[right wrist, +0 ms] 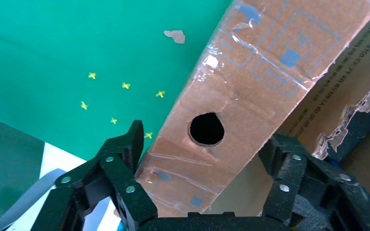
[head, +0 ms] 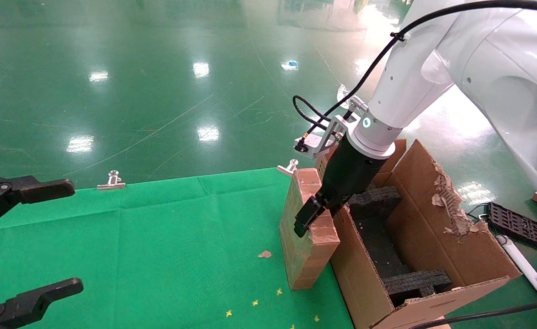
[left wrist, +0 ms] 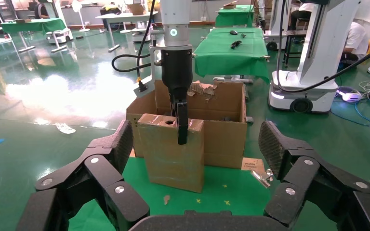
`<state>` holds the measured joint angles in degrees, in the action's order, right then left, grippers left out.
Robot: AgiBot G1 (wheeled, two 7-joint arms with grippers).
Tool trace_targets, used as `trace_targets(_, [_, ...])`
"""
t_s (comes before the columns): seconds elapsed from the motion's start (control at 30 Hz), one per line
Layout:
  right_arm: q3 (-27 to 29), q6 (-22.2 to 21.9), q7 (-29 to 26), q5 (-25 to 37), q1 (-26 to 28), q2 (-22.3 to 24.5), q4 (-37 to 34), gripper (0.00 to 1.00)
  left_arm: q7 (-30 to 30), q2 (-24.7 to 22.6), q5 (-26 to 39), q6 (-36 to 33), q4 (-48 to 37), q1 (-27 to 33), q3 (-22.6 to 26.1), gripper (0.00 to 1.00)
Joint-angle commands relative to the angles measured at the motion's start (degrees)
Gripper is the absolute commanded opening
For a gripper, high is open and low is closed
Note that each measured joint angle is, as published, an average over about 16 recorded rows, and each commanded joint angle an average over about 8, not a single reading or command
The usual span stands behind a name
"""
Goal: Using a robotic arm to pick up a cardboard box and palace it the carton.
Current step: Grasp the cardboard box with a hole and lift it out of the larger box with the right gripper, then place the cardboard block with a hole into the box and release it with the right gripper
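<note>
Since the carton point(head: 455, 237) sits w/ its near wall touching or just beside the upright cardboard box point(head: 307, 233), the main risk as I see it is a snag: lifting the box over that wall could catch its lower edge on the rim or on the black foam inserts point(head: 378, 201) inside, tipping or twisting it. The carton's far flap is torn ragged, so loose shreds may also drag. The robotic arm point(head: 401, 91) comes down from the right side; its right gripper point(head: 316, 214) straddles the box's narrow top edge, fingers either side near the round hole point(right wrist: 206, 129). Wrist view shows gaps beside the pads, so it's not clamped yet; a shallow pinch on worn, taped cardboard could slip. Left gripper point(left wrist: 192, 192) hangs parked over the green cloth point(head: 158, 246), well apart, jaws spread, holding nothing. Writing: carton side has small black print, too small to read; the box carries faded blue square markings, no legible brand. Small tan scrap point(head: 264, 254) lies near the box base.
</note>
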<state>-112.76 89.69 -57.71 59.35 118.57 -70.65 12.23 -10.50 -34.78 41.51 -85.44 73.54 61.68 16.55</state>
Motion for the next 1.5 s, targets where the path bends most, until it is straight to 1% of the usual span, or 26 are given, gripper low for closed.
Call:
trace_targets(0.03, [0.0, 0.0, 0.1, -0.1, 0.0, 0.0, -0.1, 0.00, 0.0, 0.0, 0.0, 0.0, 0.0, 0.0, 0.0, 0.00])
trace_targets(0.37, [-0.3, -0.1, 1.0, -0.7, 0.1, 0.2, -0.2, 0.00, 0.0, 0.0, 0.0, 0.0, 0.0, 0.0, 0.0, 0.00])
trace_targets(0.47, [-0.1, -0.3, 2.2, -1.0, 0.7, 0.5, 0.0, 0.00, 0.0, 0.0, 0.0, 0.0, 0.0, 0.0, 0.1, 0.00])
trace_targets(0.57, [0.5, -0.7, 4.9, -1.7, 2.5, 1.2, 0.6, 0.00, 0.0, 0.0, 0.0, 0.0, 0.0, 0.0, 0.1, 0.00])
trace_targets(0.73, [2.1, -1.5, 11.8, -2.8, 8.8, 4.1, 1.7, 0.00, 0.0, 0.0, -0.1, 0.0, 0.0, 0.0, 0.1, 0.00])
trace_targets(0.83, [2.6, -1.9, 15.4, -2.6, 14.1, 6.1, 2.1, 0.00, 0.0, 0.0, -0.1, 0.0, 0.0, 0.0, 0.1, 0.00])
trace_targets(0.93, [2.3, -2.1, 17.6, -1.3, 19.8, 8.1, 2.1, 0.00, 0.1, 0.0, -0.1, 0.0, 0.0, 0.0, 0.1, 0.00])
trace_targets(1.1, [0.5, -2.5, 18.5, 2.4, 27.1, 11.5, 1.7, 0.00, 0.1, 0.1, -0.1, 0.1, 0.0, 0.0, 0.1, 0.00])
trace_targets(1.2, [-1.0, -2.5, 18.0, 5.0, 29.5, 13.9, 1.6, 0.00, 0.1, 0.1, -0.1, 0.1, 0.0, 0.0, 0.1, 0.00])
trace_targets(1.3, [-2.5, -2.2, 16.9, 7.0, 30.5, 16.8, 1.5, 0.00, 0.1, 0.1, -0.1, 0.1, 0.0, 0.0, 0.1, 0.01])
trace_targets(1.33, [-2.8, -2.1, 16.5, 7.5, 30.5, 17.9, 1.6, 0.00, 0.1, 0.1, -0.1, 0.1, 0.0, 0.0, 0.1, 0.08])
trace_targets(1.5, [-3.8, -1.6, 14.3, 8.1, 29.2, 23.4, 2.4, 0.00, 0.1, 0.1, -0.1, 0.1, 0.0, 0.0, 0.2, 0.71])
